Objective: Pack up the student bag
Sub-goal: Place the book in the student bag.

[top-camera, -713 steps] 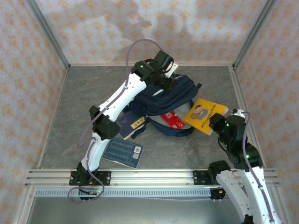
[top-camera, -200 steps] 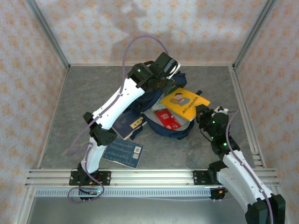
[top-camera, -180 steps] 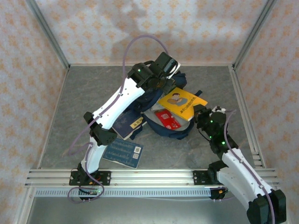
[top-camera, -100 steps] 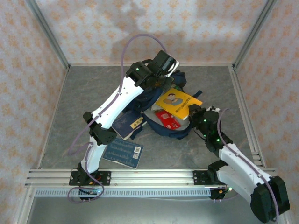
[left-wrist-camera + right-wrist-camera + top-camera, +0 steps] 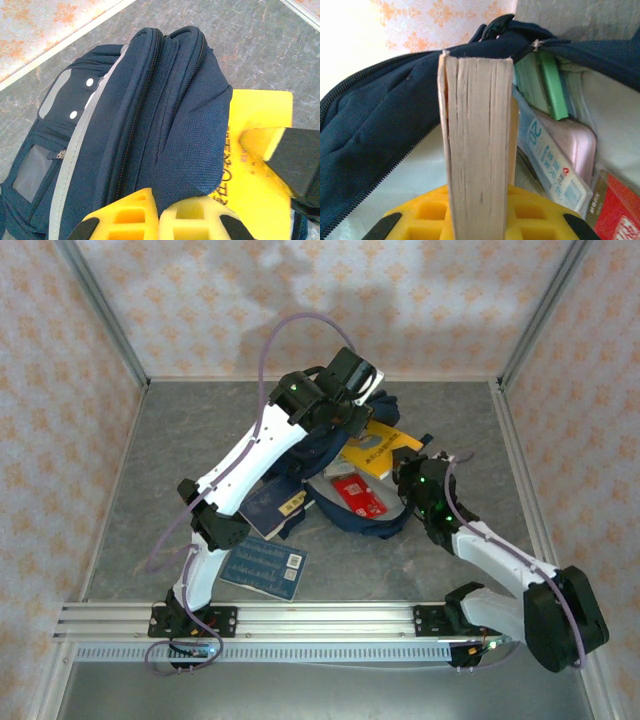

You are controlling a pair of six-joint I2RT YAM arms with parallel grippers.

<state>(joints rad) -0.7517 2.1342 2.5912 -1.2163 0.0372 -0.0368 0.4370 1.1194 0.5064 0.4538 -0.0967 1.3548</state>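
Though yellow-covered overhead, book [image 5: 477,150] edge-on at student bag [image 5: 380,115], right wrist.

The left arm [image 5: 255,455] reaches far forward and bends down, left pincer [image 5: 159,202] pinched tight on student bag [image 5: 165,100] fabric. The right arm [image 5: 490,555] stretches low toward the middle, right pincer [image 5: 480,200] clamped on a book [image 5: 477,125] with its 2 fingers.

We count one student bag [image 5: 170,125] and two robot arms, the left arm [image 5: 255,450] and the right arm [image 5: 490,552]. From above we count four books: one yellow book [image 5: 378,445], one red booklet [image 5: 358,496], one dark blue book [image 5: 275,508] and one lighter blue book [image 5: 265,567]. Inside the bag's mouth we count two green spines, the nearer green spine [image 5: 530,82] and the farther green spine [image 5: 551,85], plus one pink case [image 5: 575,142] and one pale booklet [image 5: 547,150].
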